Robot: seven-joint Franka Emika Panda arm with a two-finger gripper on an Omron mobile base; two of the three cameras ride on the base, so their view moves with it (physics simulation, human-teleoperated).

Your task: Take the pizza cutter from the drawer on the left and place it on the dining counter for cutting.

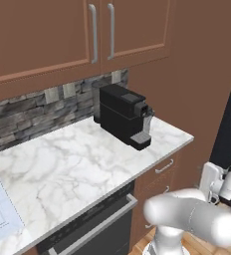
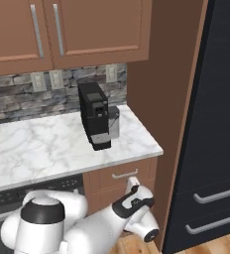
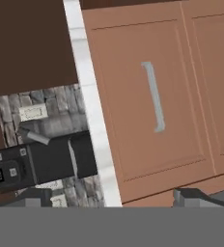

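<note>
A: How will the pizza cutter handle once it is in the jaws?

B: Judging from the task alone, it is a light, stiff tool with a smooth metal wheel that would slip and a wooden handle that gives better hold. I would grip across the handle, near its middle, and keep the wheel clear of the fingers. Where it lies I cannot say; I take it to be inside the drawer (image 3: 155, 96), which is shut.

A: Which drawer is that?

B: The topmost front under the marble worktop (image 1: 77, 159), the one with the curved silver bar. In the hand view, which is rolled on its side, that front sits straight ahead of the gripper (image 3: 111, 200), with the bar near the middle of the panel. The right base view shows the same drawer (image 2: 124, 176) just above the robot's wrist.

A: And the jaws?

B: They stand apart, a tip at each lower corner of the hand view, with nothing between them.

A: What surrounds it?

B: A black coffee machine (image 1: 125, 114) stands on the worktop above the drawer stack, against the stone backsplash. A dark oven front sits to the left of the drawers, and a tall dark cabinet (image 2: 216, 129) to the right.
</note>
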